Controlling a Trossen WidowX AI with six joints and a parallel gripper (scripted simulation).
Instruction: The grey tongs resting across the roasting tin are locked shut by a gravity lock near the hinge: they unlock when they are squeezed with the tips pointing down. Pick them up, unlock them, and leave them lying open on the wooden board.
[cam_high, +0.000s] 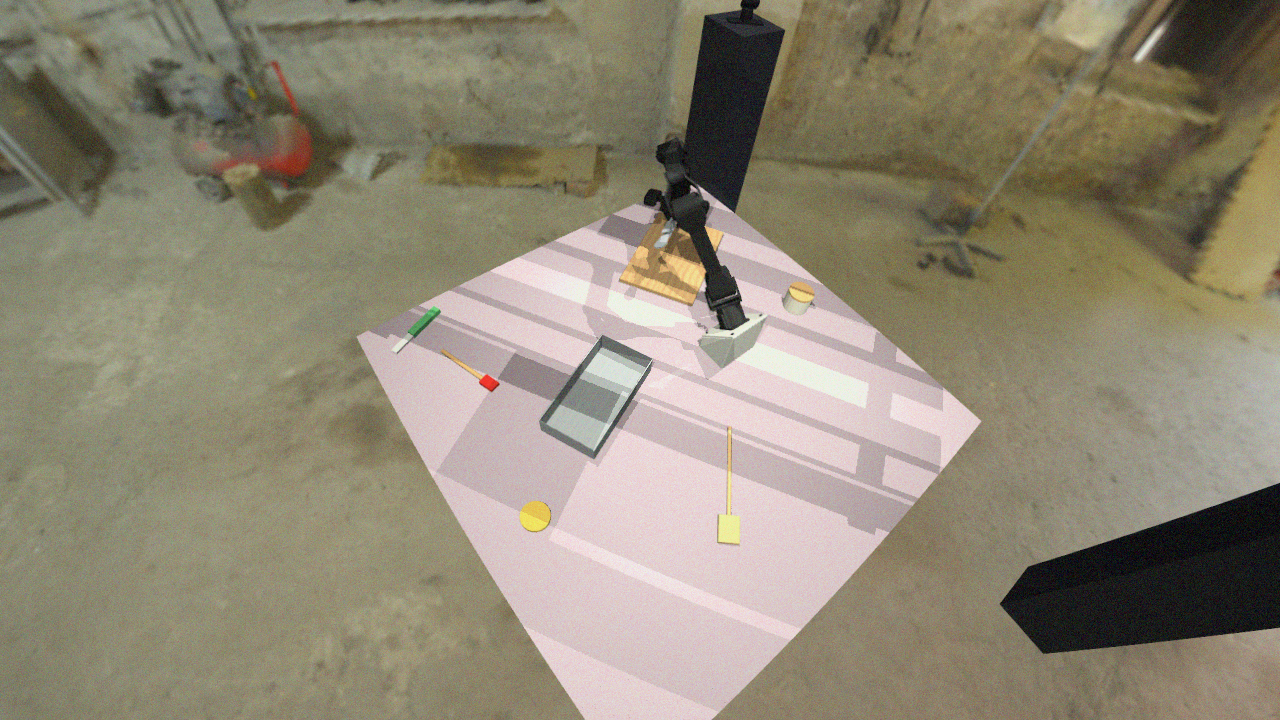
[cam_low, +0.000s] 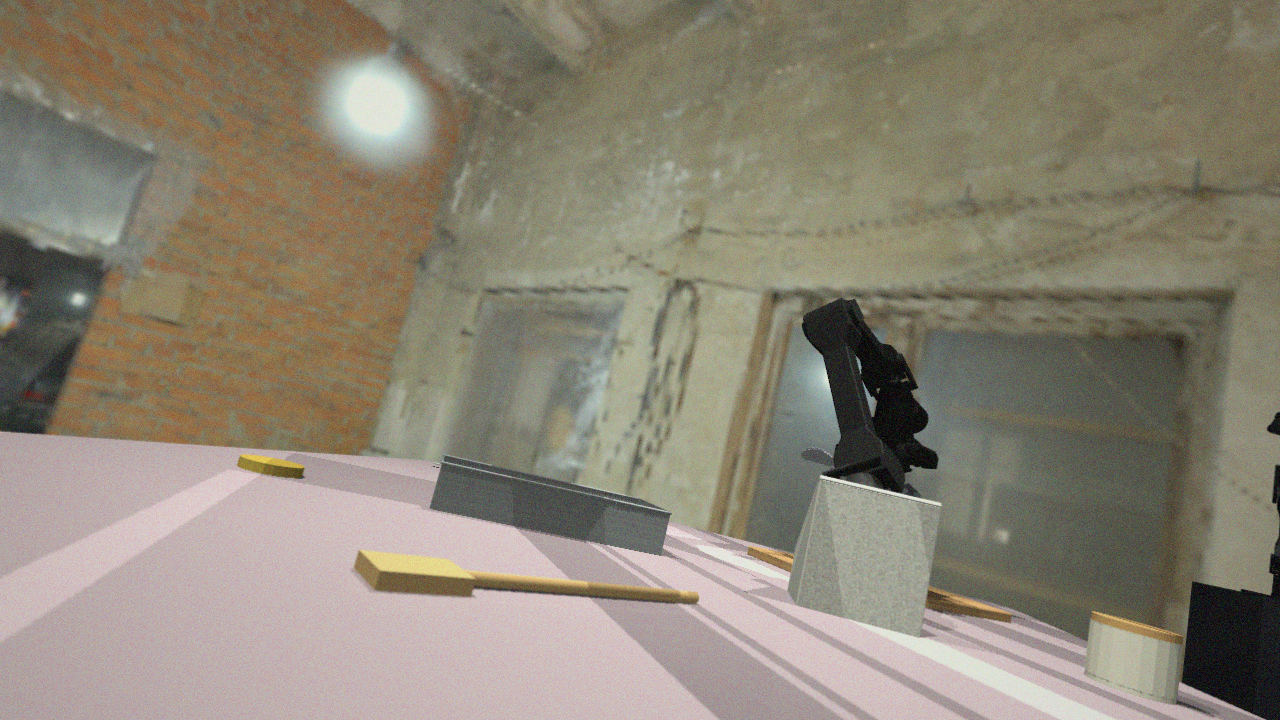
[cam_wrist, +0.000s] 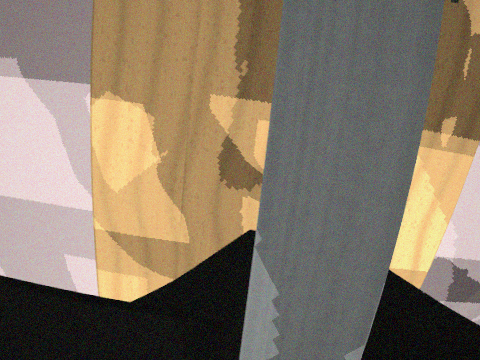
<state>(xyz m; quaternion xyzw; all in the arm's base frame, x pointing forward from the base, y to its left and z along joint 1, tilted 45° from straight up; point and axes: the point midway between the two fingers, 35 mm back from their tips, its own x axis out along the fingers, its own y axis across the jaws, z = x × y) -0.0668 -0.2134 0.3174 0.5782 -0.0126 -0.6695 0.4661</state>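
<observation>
My gripper (cam_high: 664, 214) (cam_wrist: 294, 251) is clamped on the tongs (cam_high: 663, 236) (cam_wrist: 345, 150), their long axis running out over the board (cam_high: 666, 273) (cam_low: 971, 605) (cam_wrist: 150, 75).

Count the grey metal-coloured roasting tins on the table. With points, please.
1: the grey rectangular roasting tin (cam_high: 567, 440) (cam_low: 546, 504) stands near the table's middle, between the red-headed tool (cam_high: 488, 383) and the yellow-headed one (cam_high: 728, 529). No second is visible.
</observation>
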